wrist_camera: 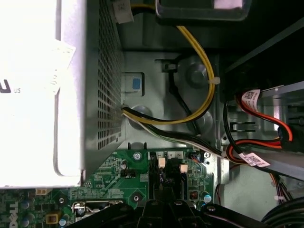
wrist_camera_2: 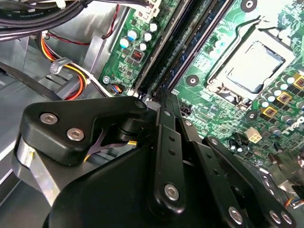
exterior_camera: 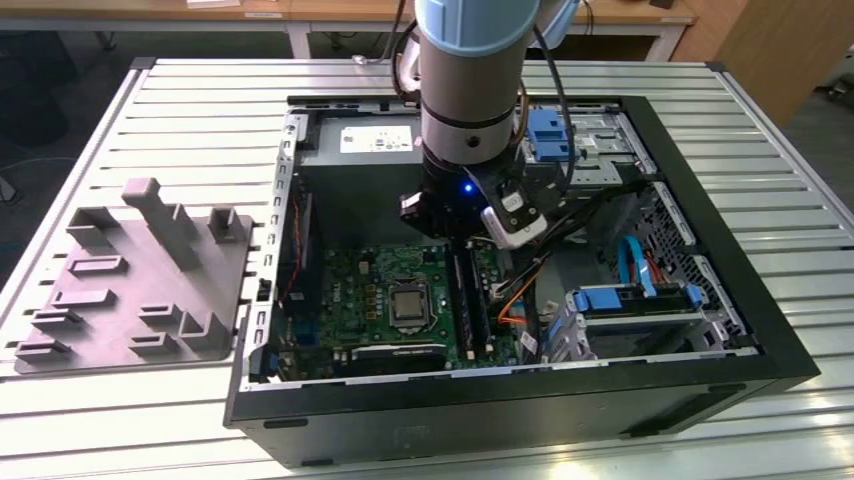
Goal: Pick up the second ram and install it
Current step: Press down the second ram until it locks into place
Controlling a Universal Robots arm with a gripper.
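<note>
our gripper (exterior_camera: pixel 461 238) sits low over the memory slots (exterior_camera: pixel 463 300); the jaws are shut on nothing. we should press straight and evenly.

From my station I count one open computer case (exterior_camera: pixel 694 330) on one slatted table (exterior_camera: pixel 200 100). Inside it sits one green motherboard (exterior_camera: pixel 354 300) carrying one square CPU socket (exterior_camera: pixel 406 306). One grey moulded fixture tray (exterior_camera: pixel 134 280) lies beside the case. I count one robot arm (exterior_camera: pixel 470 70) with one pincer (wrist_camera_2: pixel 164 102), and one power supply box (wrist_camera: pixel 42 95).
</note>
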